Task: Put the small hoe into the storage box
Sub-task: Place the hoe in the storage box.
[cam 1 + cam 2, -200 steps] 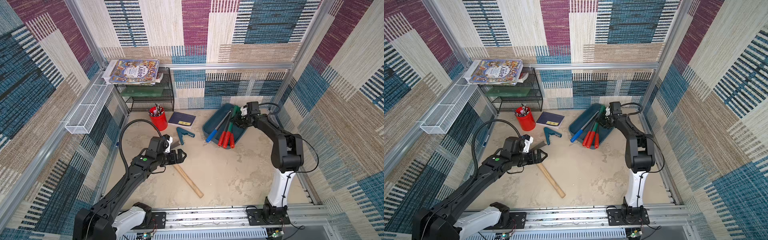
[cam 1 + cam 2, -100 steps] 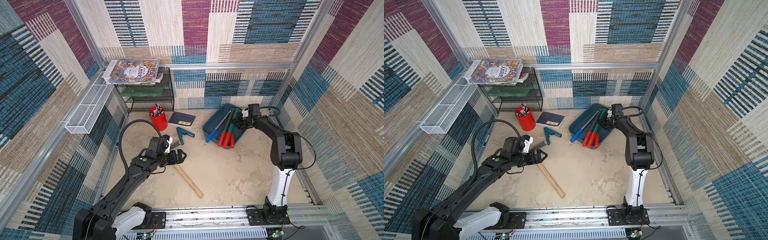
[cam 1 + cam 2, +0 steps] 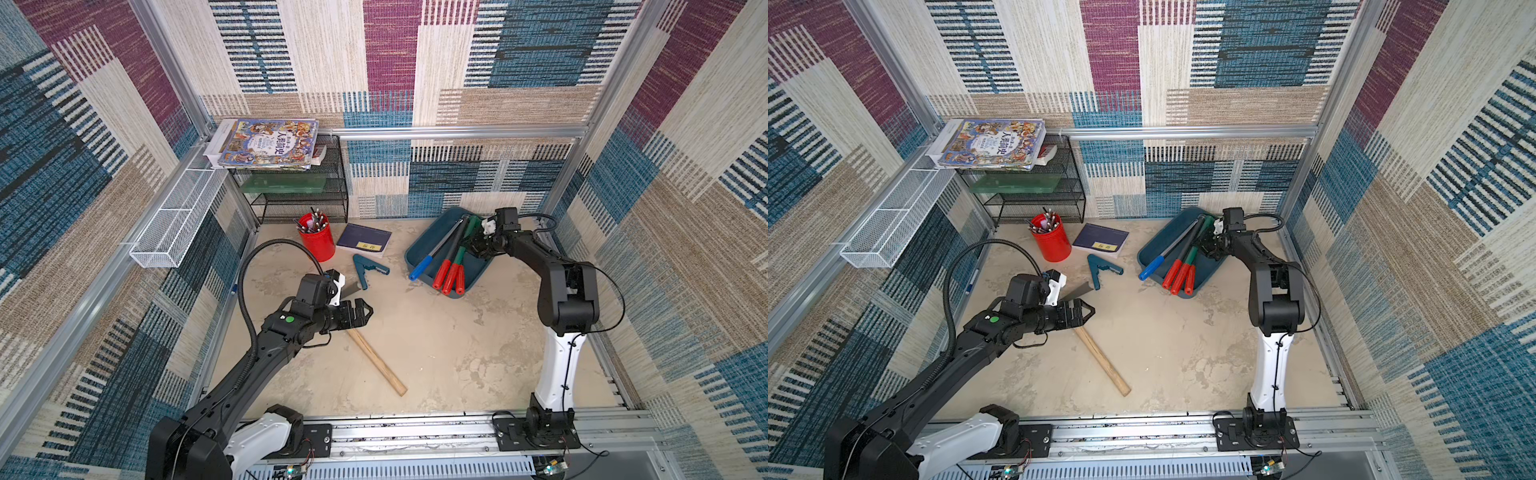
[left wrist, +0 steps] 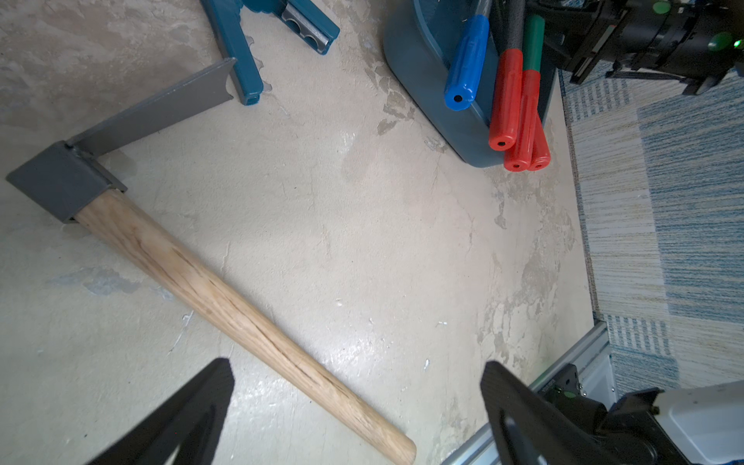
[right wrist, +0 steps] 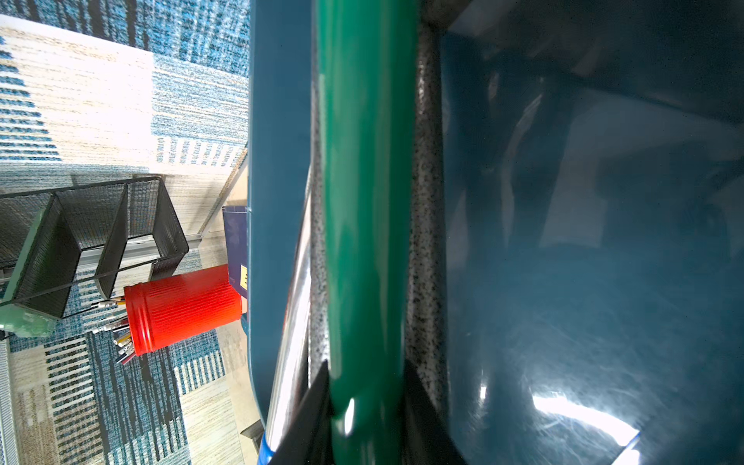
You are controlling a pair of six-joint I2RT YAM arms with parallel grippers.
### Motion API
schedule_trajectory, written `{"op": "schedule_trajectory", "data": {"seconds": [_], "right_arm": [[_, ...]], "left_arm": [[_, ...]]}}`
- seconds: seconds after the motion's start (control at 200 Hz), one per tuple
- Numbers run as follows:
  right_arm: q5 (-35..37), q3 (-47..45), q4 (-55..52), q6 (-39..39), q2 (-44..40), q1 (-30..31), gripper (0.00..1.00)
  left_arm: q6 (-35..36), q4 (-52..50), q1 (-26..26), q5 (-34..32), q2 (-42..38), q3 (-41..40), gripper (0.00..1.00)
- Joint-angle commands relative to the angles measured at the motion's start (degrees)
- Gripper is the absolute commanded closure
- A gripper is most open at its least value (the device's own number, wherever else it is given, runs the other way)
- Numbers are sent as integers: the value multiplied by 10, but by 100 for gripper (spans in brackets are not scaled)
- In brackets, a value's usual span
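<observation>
Left gripper (image 4: pixel 356 364): jaws held spread; wooden-handled, grey-headed small hoe (image 4: pixel 225 298) left on floor just below them (not yet grasped) | Right gripper (image 5: pixel 364 382): green tool shaft (image 5: pixel 362 201) pinched between jaws inside shallow teal plastic storage box (image 3: pixel 476 272), presumably to make room.

place: robot lab cell | cues: aluminium frame (image 3: pixel 457 133), carpet-lined walls (image 3: pixel 390 62)

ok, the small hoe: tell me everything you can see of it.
The small hoe has a round pale wooden handle set in a square grey metal socket, with a flat grey blade joined at an angle. It lies flat on the beige table, outside the storage box. The blade's end reaches the teal hand tool; contact is unclear. The open left gripper hovers astride the handle, not gripping it.
</observation>
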Motion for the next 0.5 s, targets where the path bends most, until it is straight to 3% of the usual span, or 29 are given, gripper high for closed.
{"op": "schedule_trajectory", "data": {"seconds": [0.0,0.305,0.496], "right_arm": [[3,0,2,9,1,-1,81],[19,-3,-7,6,-12,0,72],[23,-5,-6,5,-20,0,58]], "left_arm": [[1,11,0,6,0,1,0],[2,11,1,7,2,1,0],[1,10,0,4,-4,-2,0]]}}
